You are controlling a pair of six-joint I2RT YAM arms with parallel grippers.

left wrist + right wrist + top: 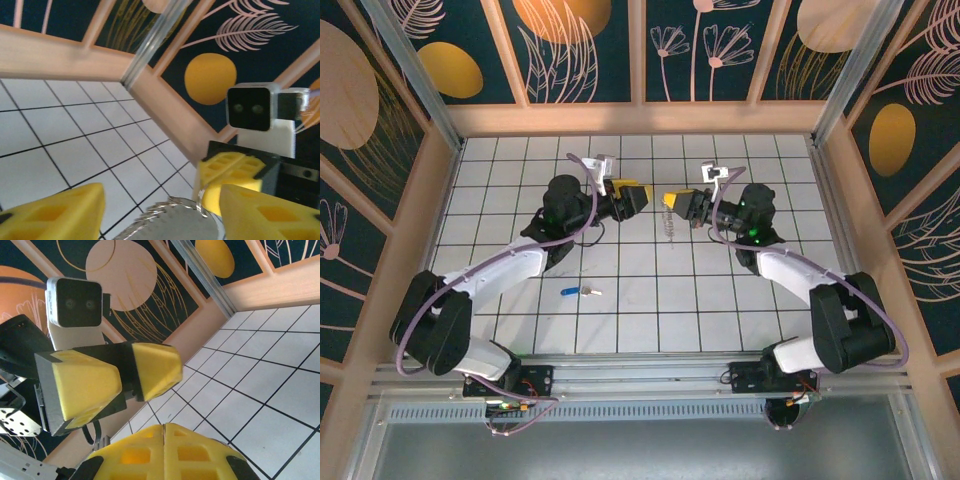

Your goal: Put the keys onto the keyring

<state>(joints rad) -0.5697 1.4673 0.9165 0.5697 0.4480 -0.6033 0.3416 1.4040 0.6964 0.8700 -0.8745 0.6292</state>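
Right tool point(165, 432) pinched on keyring point(167, 217); left tool point(633, 199) gaping, empty; key point(578, 292) on tiles point(720, 290).

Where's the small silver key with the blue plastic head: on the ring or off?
Off. The silver, blue-headed key lies flat and alone on the white tiled table, with nothing attached to it.

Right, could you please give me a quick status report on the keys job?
Left claw open, raised. Right claw shut on the keyring, facing it. Blue-headed key loose on the tiles, not yet threaded.
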